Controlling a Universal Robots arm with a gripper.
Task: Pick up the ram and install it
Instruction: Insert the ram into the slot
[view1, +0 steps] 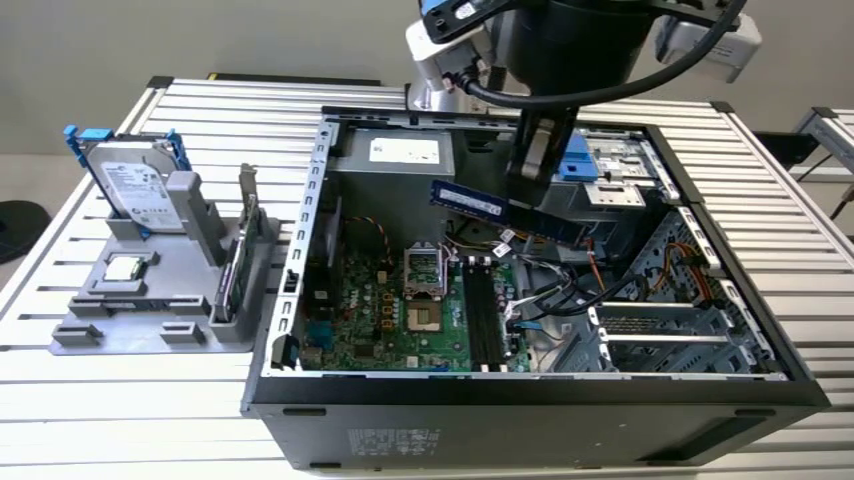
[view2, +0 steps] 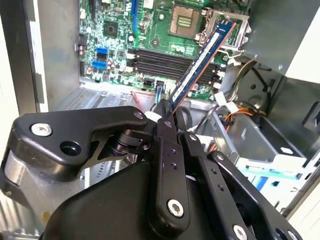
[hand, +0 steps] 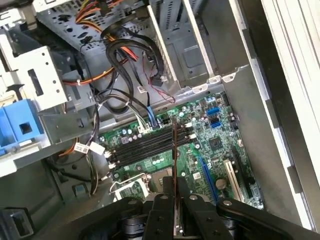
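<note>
Exterior view: end effector (view1: 530, 190) clamped on the ram (view1: 467, 199), held above the open case (view1: 310, 200), beyond the far end of the memory slots (view1: 483, 320).
Second wrist view: ram (view2: 205, 60) tilted over the motherboard (view2: 115, 30).
First wrist view: ram (hand: 174, 150) crosswise to the slots; likely needs turning parallel and level before seating.

The gripper (view2: 165, 109) is formed of matte black linkage bars, fastened with silver-headed screws (view2: 174, 208) and round pivots. In the exterior view a black cylindrical wrist (view1: 587, 45) is looped by a thick black cable (view1: 494, 92), with pale grey housings (view1: 434, 55) beside it.
</note>
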